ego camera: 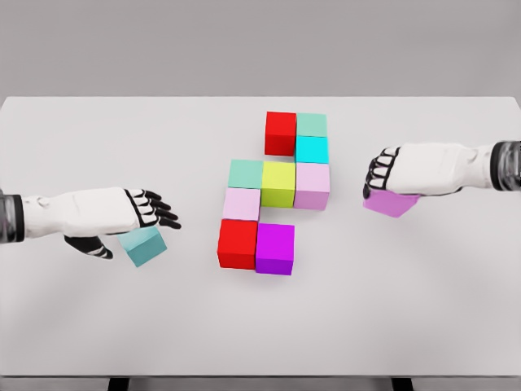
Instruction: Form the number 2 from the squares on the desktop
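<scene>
Nine cubes sit packed together mid-table: red (280,133), mint (312,125) and cyan (312,149) at the top, then a row of pink (313,186), yellow-green (278,183) and mint (245,173). Below them are pale pink (241,204), red (238,243) and magenta (275,248). My left hand (151,213) hovers at the left with fingers stretched out. A teal cube (145,246), turned askew, lies just beneath it. My right hand (381,175) at the right has fingers curled over a tilted orchid cube (391,203).
The white table (260,326) runs wide, with its front edge near the bottom of the view and its back edge behind the cube cluster. Bare tabletop separates each hand from the cluster.
</scene>
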`<state>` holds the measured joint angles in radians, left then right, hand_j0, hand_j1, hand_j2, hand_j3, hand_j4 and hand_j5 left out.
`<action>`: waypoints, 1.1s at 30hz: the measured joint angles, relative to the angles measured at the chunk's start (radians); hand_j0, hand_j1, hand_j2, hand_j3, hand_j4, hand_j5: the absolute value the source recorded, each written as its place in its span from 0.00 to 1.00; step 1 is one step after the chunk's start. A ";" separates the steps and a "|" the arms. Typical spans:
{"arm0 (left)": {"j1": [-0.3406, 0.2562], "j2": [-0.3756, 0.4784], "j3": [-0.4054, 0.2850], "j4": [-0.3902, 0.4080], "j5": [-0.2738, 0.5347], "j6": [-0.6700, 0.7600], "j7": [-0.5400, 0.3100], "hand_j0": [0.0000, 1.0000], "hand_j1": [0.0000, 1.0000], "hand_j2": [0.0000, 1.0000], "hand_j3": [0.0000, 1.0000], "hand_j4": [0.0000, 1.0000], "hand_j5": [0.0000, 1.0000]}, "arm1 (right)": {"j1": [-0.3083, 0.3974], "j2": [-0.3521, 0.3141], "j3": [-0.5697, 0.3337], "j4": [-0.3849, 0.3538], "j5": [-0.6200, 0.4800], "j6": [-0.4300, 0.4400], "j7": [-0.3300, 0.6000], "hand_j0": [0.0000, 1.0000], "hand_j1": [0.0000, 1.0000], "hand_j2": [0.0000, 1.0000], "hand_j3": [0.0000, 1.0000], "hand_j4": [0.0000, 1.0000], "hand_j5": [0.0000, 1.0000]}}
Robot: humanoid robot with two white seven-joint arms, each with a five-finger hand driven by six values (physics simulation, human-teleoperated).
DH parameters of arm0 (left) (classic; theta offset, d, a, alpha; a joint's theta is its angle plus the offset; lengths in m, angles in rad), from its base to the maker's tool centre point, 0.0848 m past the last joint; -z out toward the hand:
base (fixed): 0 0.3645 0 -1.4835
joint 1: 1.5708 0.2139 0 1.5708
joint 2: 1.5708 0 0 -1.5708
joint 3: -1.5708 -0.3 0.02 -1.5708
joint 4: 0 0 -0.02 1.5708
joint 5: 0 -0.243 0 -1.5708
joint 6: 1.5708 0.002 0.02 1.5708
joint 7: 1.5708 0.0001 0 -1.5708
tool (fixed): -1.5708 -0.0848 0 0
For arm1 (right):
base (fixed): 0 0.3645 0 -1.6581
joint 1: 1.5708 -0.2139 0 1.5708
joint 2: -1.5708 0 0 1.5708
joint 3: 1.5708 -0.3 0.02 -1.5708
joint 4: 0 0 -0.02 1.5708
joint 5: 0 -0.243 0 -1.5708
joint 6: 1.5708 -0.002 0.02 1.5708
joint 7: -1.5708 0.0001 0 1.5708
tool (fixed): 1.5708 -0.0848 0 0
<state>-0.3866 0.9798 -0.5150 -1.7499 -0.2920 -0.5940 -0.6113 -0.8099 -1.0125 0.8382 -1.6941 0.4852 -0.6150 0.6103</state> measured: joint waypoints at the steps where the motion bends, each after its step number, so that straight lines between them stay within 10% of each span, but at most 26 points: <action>1: 0.000 0.000 0.000 0.000 0.000 0.012 0.000 1.00 1.00 1.00 1.00 1.00 1.00 | 0.000 -0.004 -0.001 -0.017 -0.018 0.000 0.000 0.44 0.44 0.44 0.44 0.44 0.44; 16: 0.006 -0.022 -0.025 0.008 -0.040 0.128 0.000 1.00 1.00 1.00 1.00 1.00 1.00 | 0.012 -0.016 0.056 -0.062 -0.203 0.000 0.000 0.48 0.48 0.48 0.48 0.48 0.48; 33: 0.006 -0.052 -0.050 0.023 -0.088 0.129 0.000 0.96 0.96 0.96 0.96 0.96 0.96 | -0.040 0.086 0.154 -0.061 -0.137 0.000 0.000 0.48 0.48 0.48 0.48 0.48 0.48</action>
<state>-0.3804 0.9280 -0.5646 -1.7268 -0.3804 -0.4649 -0.6112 -0.8498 -0.9260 0.9925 -1.7547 0.3486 -0.6145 0.6105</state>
